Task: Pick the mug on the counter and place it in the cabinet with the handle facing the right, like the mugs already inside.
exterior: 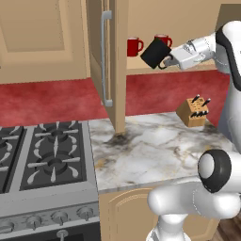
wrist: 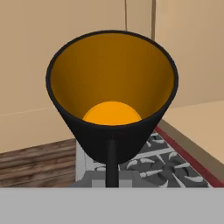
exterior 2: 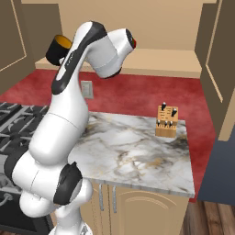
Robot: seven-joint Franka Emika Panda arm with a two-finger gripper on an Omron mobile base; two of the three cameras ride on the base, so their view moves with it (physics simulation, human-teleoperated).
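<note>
My gripper (exterior: 168, 60) is shut on the black loop handle (wrist: 111, 159) of the black mug (exterior: 155, 52) and holds it tilted in the air, just in front of the open cabinet's shelf (exterior: 141, 68). In the left base view the handle side points right, toward my hand. The hand view looks straight into the mug (wrist: 111, 89) and its orange-yellow inside. From the right base the mug (exterior 2: 59, 45) peeks out behind my arm. The marble counter (exterior: 150, 146) lies well below the mug.
Two red mugs (exterior: 134, 46) (exterior: 164, 39) stand on the cabinet shelf behind the black mug. The cabinet door (exterior: 117, 70) with its silver bar (exterior: 104, 56) hangs open to the left. A knife block (exterior: 193, 112) sits at the counter's back; the gas stove (exterior: 42, 155) is to the left.
</note>
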